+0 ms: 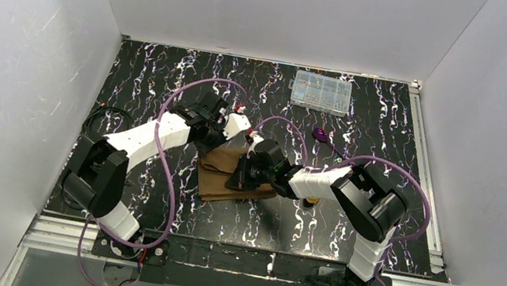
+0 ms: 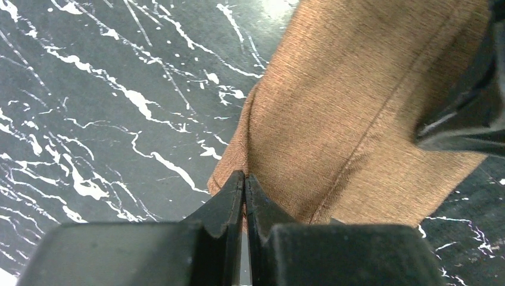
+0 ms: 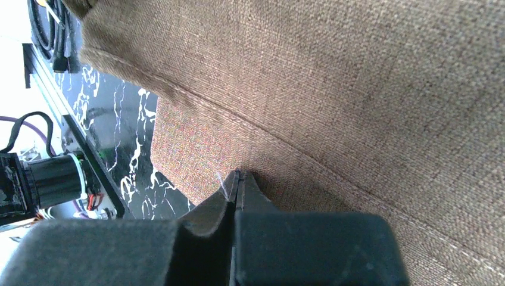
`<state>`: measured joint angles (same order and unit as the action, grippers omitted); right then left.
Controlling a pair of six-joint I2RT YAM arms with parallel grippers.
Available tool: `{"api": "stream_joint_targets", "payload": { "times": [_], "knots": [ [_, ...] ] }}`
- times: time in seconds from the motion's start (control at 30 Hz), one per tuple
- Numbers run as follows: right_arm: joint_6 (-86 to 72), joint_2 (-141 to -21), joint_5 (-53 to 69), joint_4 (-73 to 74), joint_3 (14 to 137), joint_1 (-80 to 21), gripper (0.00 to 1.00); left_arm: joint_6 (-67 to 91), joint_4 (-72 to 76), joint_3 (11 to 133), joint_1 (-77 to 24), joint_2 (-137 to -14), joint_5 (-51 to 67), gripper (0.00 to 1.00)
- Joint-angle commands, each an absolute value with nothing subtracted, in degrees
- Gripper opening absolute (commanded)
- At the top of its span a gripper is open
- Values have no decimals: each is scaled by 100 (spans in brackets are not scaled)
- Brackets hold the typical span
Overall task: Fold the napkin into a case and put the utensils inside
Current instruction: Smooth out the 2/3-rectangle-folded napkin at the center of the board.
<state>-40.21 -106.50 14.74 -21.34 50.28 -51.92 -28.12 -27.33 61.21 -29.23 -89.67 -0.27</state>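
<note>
The black marbled table (image 1: 167,80) carries the brown napkin (image 1: 216,182), partly folded near the middle, a little toward the near edge. The left gripper (image 2: 245,177) has its fingers pressed together on the napkin's (image 2: 357,119) edge. The right gripper (image 3: 237,174) pinches a fold of the napkin (image 3: 357,89). A clear plastic box (image 1: 321,92) sits by the far edge. The purple-headed utensil (image 1: 322,135) lies between the box and the napkin.

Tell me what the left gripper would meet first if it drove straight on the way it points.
The napkin: the left gripper, jaws shut, has its tips at the cloth's folded edge, apparently pinching it. Beyond that edge lies the marbled table, though depth is unclear.
</note>
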Motion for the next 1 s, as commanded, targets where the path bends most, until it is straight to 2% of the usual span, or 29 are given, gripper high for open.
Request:
{"api": "stream_joint_targets", "payload": {
  "times": [0.0, 0.27, 0.4, 0.7, 0.8, 0.97],
  "knots": [
    [-4070, -10843, 1292, -2203, 5037, -5128, 4, -2913, -3127, 5864, -3044, -8784, 367, 0],
    [-4147, -10792, 1413, -2347, 4969, -5078, 3, -3439, -2696, 5098, -3397, -9059, -183, 0],
    [-4148, -10601, 2076, -2487, 5000, -4962, 5, -3682, -2362, 4946, -3427, -9178, -485, 0],
    [-4718, -9790, 3280, -2932, 4122, -3873, 14, -3837, -2024, 4601, -3437, -9080, -594, 0],
    [-4984, -9808, 3684, -3452, 3969, -3592, 19, -3806, -2022, 4483, -3437, -9015, -567, 0],
    [-5307, -10133, 3792, -3854, 4239, -3384, 19, -3801, -2020, 4468, -3441, -8937, -514, 0]
  ]
}}
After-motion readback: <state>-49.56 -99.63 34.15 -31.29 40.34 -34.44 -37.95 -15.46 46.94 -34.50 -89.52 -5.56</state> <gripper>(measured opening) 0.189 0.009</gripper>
